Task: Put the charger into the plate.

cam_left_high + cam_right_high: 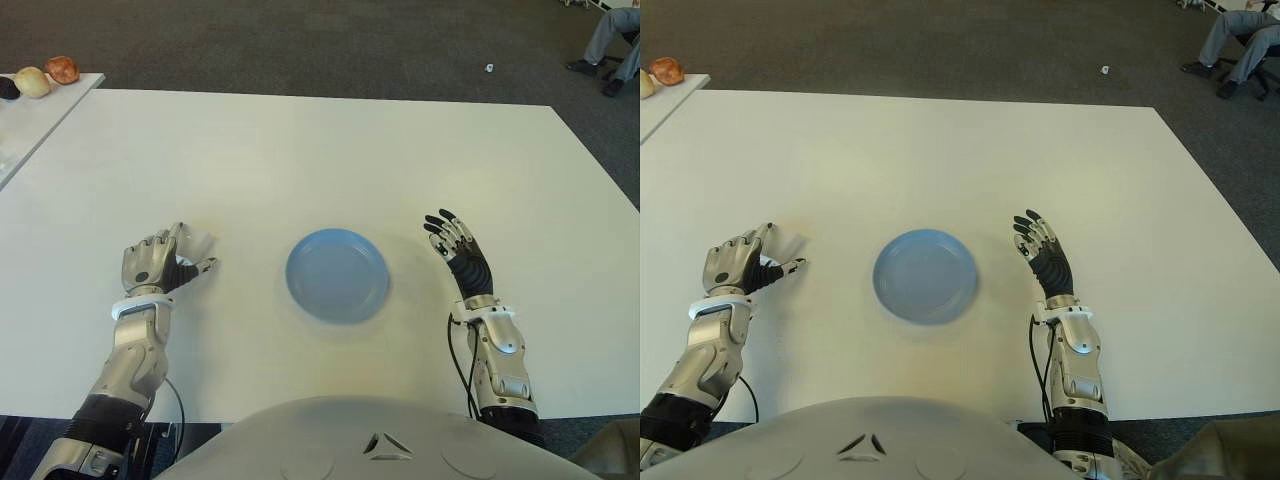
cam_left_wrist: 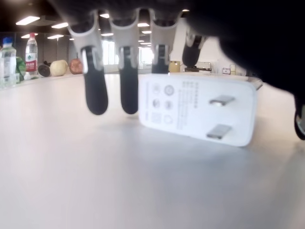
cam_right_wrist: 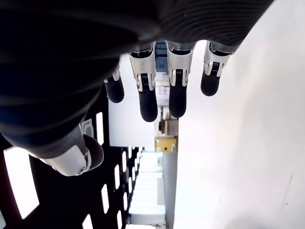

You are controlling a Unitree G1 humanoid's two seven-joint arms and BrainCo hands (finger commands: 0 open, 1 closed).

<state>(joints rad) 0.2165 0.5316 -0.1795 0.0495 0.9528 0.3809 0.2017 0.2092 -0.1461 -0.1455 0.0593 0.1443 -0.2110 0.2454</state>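
While the white charger [image 2: 198, 112] lies on the desk [image 1: 300, 150] left of the plate, the left robot hand [image 1: 160, 262] is curled over it, seemingly ungripped; the right robot hand [image 1: 455, 247] is held open beside the plate [image 1: 337, 274].

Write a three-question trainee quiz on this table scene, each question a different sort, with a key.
1. True or false: the charger already lies in the blue plate.
2. Which hand is at the charger? A) left hand B) right hand C) neither
3. Fill in: the plate sits on the white table ______ the two hands.

Key:
1. False: it lies on the table, under the left hand's fingers.
2. A; the right hand is open and holds nothing.
3. between
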